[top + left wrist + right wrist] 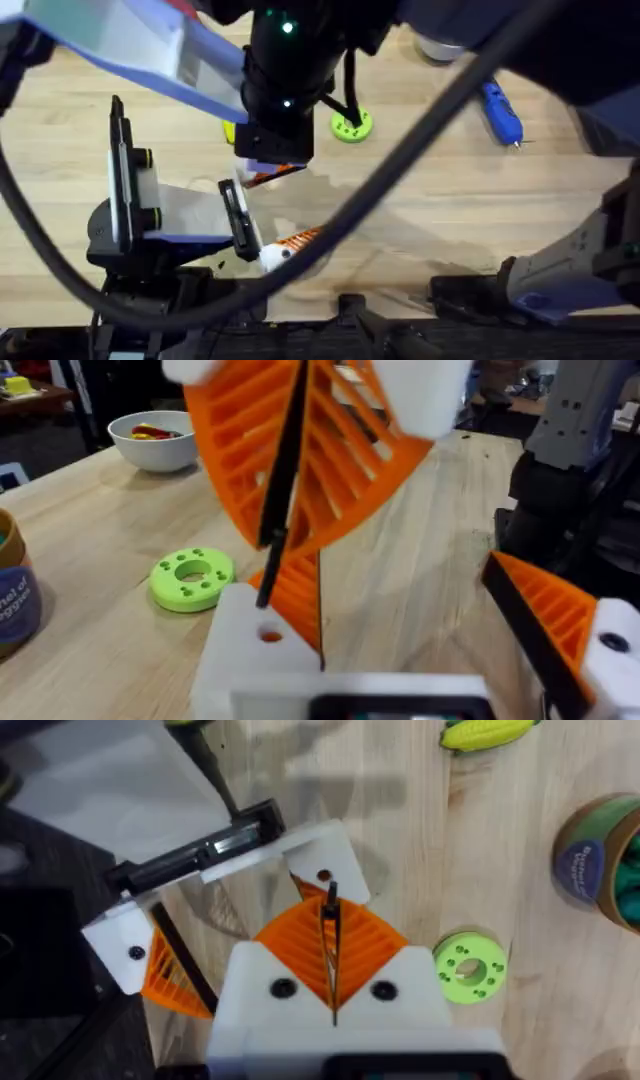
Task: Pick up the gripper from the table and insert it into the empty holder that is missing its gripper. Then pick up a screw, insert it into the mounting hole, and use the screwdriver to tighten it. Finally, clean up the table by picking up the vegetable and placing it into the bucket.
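Vegetable (487, 732) and bucket (604, 857) cut off at the edge; bowl's (155, 440) contents too blurred to identify; screwdriver (502, 113) partly behind a dark cable.

The table (420, 215) is made of light wood with thin lines running through it, and soft gray shadows lie across the top. Past the far edge of the table the room is dark, and a small dark wooden table (35, 398) stands back there with something yellow on it. The light comes from above and makes the wood look warm and bright
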You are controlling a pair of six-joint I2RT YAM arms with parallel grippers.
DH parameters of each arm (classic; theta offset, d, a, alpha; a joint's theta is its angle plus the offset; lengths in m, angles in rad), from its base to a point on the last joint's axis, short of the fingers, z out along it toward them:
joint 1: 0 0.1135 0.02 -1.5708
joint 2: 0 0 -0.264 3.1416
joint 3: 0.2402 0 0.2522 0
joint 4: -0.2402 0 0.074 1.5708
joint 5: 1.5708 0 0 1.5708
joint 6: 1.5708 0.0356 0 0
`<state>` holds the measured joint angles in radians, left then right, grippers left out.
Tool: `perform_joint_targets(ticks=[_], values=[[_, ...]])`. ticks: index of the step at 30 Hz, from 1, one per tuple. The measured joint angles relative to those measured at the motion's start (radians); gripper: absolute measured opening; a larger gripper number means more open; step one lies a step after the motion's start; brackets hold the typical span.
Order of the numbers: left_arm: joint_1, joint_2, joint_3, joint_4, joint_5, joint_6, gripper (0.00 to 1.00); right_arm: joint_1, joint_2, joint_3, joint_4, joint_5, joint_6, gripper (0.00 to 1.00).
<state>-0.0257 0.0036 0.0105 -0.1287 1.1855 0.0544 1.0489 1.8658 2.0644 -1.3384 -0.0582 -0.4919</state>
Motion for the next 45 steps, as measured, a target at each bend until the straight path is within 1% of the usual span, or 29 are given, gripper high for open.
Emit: perform_joint_targets(ticks=[45], values=[[0.000,0.000,0.000,0.000,0.000,0.002,0.985,0.015,0.013,-0.005,-0.001,0.000,-0.003,0.005]])
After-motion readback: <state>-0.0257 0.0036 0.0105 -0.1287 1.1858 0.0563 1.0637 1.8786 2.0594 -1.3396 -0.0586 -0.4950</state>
